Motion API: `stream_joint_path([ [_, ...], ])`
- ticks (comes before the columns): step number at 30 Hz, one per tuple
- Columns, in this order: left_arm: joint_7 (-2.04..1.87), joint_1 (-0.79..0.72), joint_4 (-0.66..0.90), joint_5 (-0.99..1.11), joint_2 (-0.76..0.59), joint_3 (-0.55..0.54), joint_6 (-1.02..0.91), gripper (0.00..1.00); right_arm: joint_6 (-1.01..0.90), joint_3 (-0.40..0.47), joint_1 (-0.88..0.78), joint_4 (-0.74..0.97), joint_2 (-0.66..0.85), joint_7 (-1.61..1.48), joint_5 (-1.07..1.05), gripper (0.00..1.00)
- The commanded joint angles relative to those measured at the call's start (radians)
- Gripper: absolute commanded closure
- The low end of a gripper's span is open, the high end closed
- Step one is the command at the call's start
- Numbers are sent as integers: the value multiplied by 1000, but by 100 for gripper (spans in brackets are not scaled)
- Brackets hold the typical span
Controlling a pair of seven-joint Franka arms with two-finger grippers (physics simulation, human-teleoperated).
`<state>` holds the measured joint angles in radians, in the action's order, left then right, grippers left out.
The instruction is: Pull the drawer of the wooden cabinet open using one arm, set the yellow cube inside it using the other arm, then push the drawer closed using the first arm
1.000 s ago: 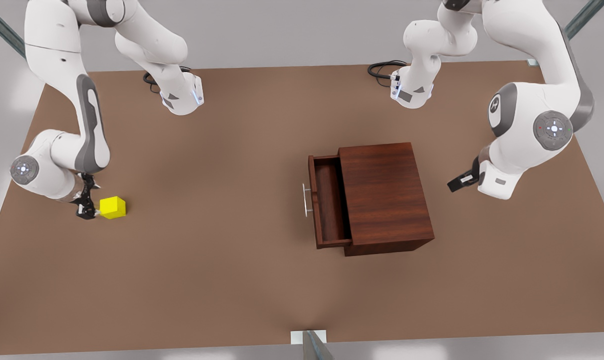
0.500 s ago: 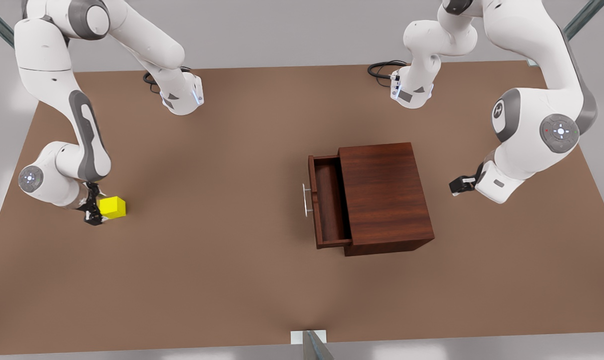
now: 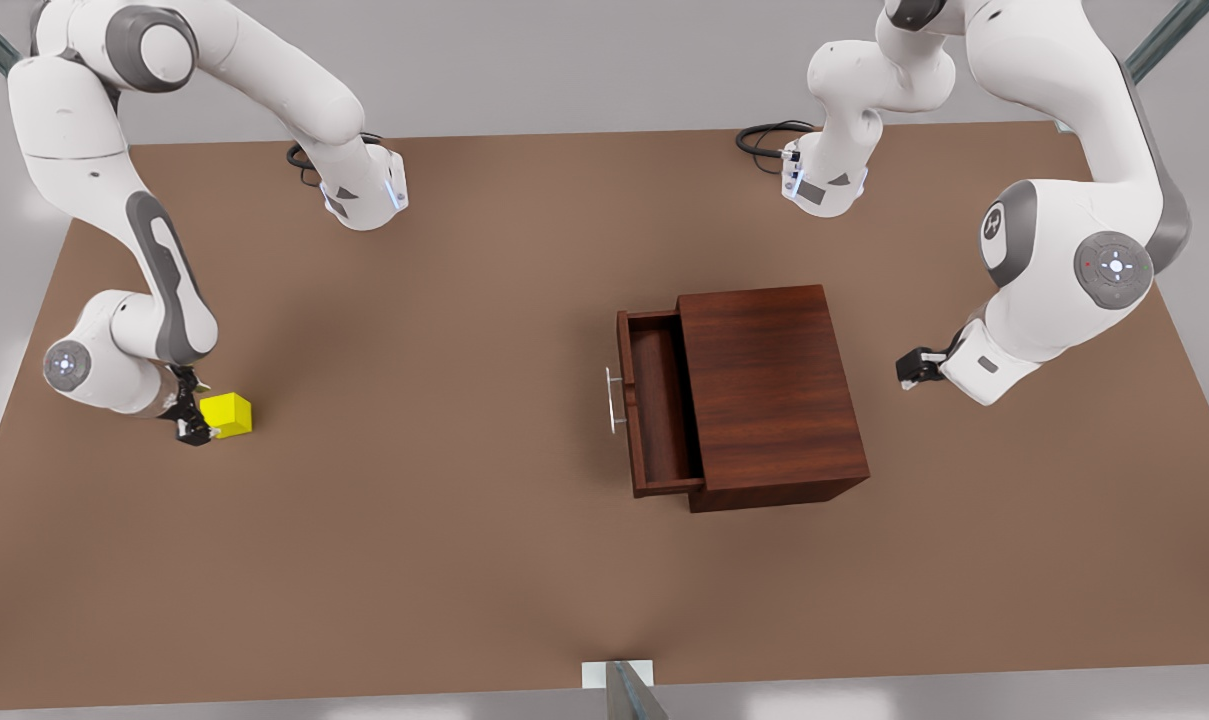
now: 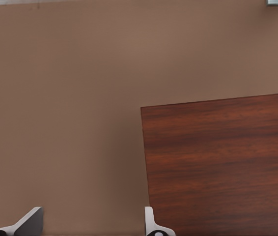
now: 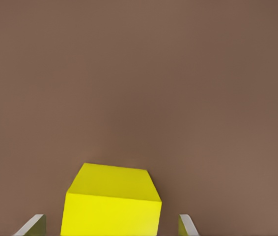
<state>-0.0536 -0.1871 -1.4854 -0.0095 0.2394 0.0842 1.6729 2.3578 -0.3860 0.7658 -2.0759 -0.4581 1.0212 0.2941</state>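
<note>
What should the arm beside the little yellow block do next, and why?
Probably close its fingers on the yellow block. The right gripper is open with a finger on either side of the block, which sits on the table. The drawer already stands open, and the left gripper waits, open, beside the cabinet.

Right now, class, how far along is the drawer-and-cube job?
Done: the drawer stands pulled out of the wooden cabinet. In hand: the right hand is open around the yellow cube on the table. The left hand waits open beside the cabinet. Left: lifting, placing, shutting.
</note>
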Motion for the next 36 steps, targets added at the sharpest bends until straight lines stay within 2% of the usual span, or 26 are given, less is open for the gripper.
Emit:
stream_joint_path([
  [1,98,0,0,2,0,0,1,0,11,-5,4,0,-8,-49,25,0],
  [14,98,0,-4,2,-2,0,10,0,61,-33,33,2,-71,-33,96,0],
  [15,98,0,-4,2,-2,0,10,0,61,-34,33,2,-71,-35,96,7],
  [16,98,0,-4,2,-2,0,10,0,60,-34,33,3,-70,-35,96,20],
  [17,98,0,-4,2,-2,0,10,0,60,-34,33,2,-70,-43,96,24],
  [20,98,0,-4,2,-2,0,10,0,60,-34,35,3,-71,-47,102,24],
  [23,98,0,-4,2,-2,0,10,0,46,-54,49,3,-54,-35,94,33],
  [26,98,0,-4,2,-2,0,10,0,14,-76,49,10,-21,-33,62,35],
  [32,98,0,-6,2,-2,0,10,0,-187,-221,33,143,27,92,-15,35],
  [36,97,0,-6,2,-2,0,10,0,-311,-226,-120,249,33,246,-70,36],
])
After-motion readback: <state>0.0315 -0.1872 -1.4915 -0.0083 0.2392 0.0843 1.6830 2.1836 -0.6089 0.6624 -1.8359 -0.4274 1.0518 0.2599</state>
